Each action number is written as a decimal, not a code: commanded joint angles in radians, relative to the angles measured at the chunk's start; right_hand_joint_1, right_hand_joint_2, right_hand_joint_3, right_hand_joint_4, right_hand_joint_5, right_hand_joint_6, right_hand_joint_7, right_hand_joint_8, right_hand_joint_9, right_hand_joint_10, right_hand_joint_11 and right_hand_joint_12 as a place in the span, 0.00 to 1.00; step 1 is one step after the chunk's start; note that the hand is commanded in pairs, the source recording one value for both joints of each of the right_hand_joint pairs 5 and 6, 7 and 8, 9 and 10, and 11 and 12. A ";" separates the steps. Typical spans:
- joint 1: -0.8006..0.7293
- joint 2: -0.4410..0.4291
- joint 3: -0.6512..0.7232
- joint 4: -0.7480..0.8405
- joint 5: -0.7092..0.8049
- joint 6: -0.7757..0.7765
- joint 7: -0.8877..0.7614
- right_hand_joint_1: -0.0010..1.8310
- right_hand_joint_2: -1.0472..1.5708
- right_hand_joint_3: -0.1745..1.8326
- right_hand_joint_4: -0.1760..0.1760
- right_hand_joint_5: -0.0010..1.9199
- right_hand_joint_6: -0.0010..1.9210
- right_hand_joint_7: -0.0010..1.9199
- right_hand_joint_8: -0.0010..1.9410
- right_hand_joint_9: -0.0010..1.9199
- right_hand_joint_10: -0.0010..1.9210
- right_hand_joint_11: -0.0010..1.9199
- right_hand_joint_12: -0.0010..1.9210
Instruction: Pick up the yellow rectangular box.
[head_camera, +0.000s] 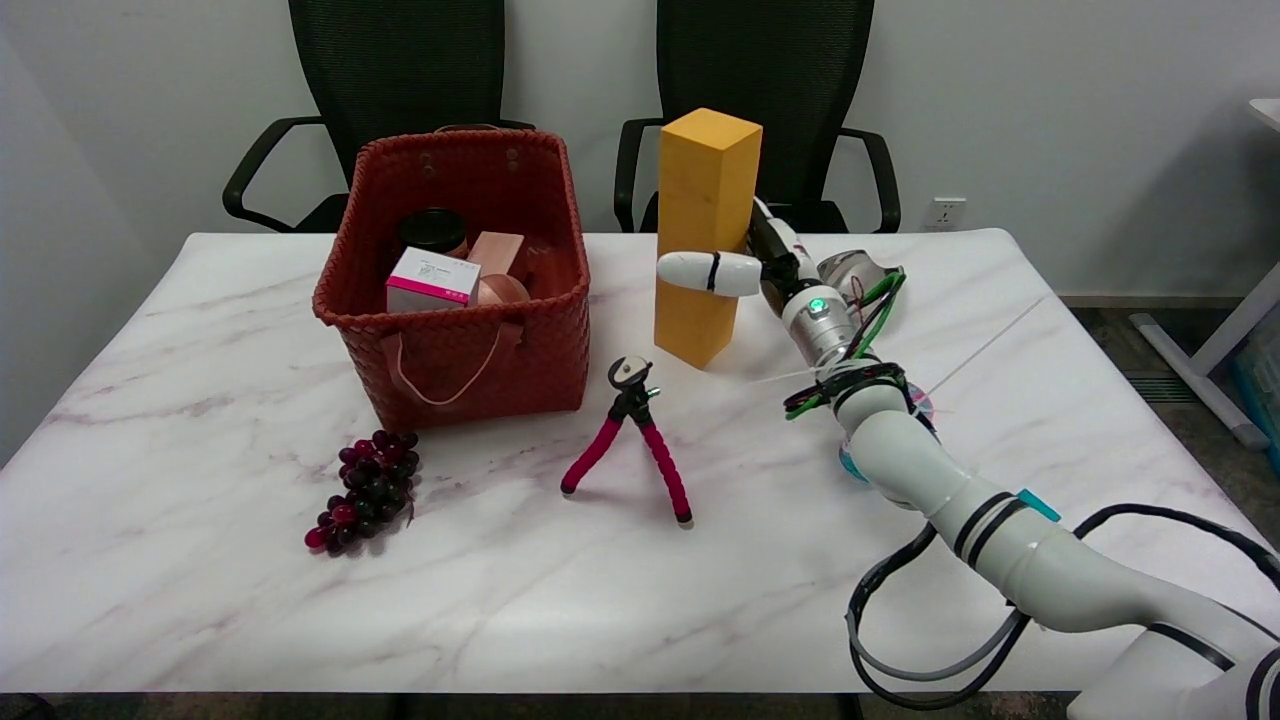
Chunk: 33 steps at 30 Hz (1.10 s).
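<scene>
Yellow box (705, 230) stands upright on the worktop (200, 600), far side, right of centre, its base looking still down on the surface, though the far bottom edge is hidden. Robot hand (750, 262) is at its right face, roughly mid-height: one white digit lies across the near face, the rest pass behind the box out of sight. Reads as open around the box, thumb in front, fingers behind; contact on the far side cannot be confirmed. Step in hand, as I judge it: close the grip, then lift. To do it well: keep the squeeze square across opposite faces so the tall box does not twist; raise straight up, no sideways drag, since a tall narrow block would tip easily if pulled from mid-height. Red basket (455, 300) sits just left of the box with a gap between; keep the lift clear of its rim. Small tripod (632, 440) with pink legs stands near the box's base, on the near side; avoid swinging the forearm across it. Grapes (368, 490) lie well apart, near left, no concern.
</scene>
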 joint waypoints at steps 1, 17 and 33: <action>0.030 -0.045 -0.022 -0.042 0.047 0.067 -0.004 0.58 0.46 0.03 0.50 0.00 0.00 0.00 0.00 0.00 0.00 0.00 0.00; 0.056 -0.065 -0.065 -0.045 0.076 0.113 0.067 0.58 0.46 0.07 0.50 0.00 0.00 0.00 0.00 0.00 0.00 0.00 0.00; 0.062 -0.083 -0.073 -0.062 0.087 0.113 0.068 0.59 0.48 0.09 0.50 0.00 0.00 0.00 0.00 0.00 0.00 0.00 0.00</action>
